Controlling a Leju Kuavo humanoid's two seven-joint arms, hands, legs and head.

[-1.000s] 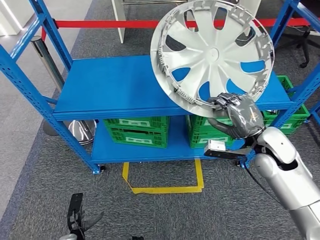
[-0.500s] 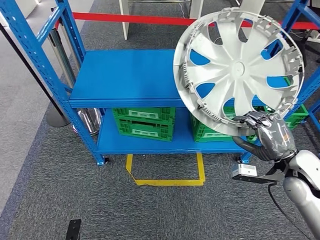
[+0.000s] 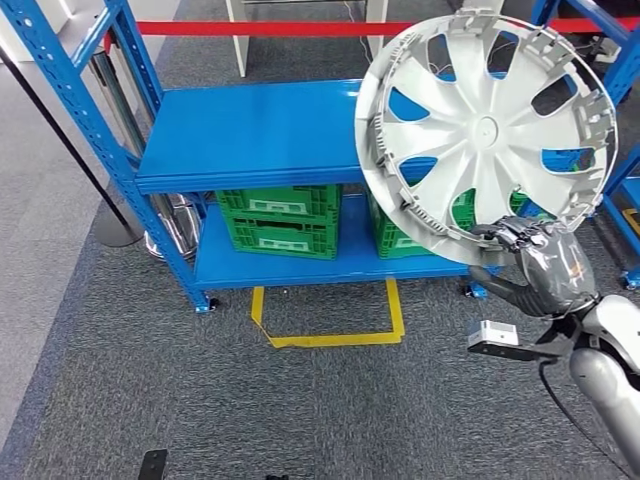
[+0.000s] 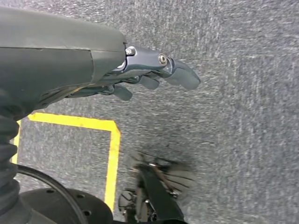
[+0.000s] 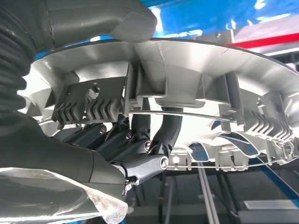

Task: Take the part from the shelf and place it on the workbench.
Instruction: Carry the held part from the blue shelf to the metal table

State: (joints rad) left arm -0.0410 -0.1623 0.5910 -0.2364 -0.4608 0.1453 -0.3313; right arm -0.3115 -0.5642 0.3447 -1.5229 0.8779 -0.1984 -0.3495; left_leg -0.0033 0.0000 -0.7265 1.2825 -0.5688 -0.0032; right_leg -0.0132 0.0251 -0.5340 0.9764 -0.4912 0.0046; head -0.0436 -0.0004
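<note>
The wheel cover [image 3: 487, 125] is big, round and silver-grey, made of shiny plastic with curved spokes and holes between them. It is up in the air, tilted, in front of the blue shelf [image 3: 249, 135], and it hides the right end of the shelf. Its top edge is just inside the picture. Blue shows through its holes.

The right hand [image 3: 545, 265] pinches the bottom rim of the wheel cover, just under it. In the right wrist view the dark fingers [image 5: 141, 140] curl up inside the rim, by the ribbed clips, and the thick grey thumb [image 5: 102, 18] presses on the outside. Crinkly clear wrap covers part of the hand.

The left hand [image 4: 141, 77] hangs over the rough grey carpet [image 3: 113, 380]. Its fingers are straight and a little apart, and it holds nothing.

Yellow tape [image 3: 332, 335] makes a box shape on the carpet. Green crates [image 3: 275, 220] with holes sit on the lower shelf; the right ones are partly hidden. A red band [image 3: 249, 28] runs behind the shelf.
</note>
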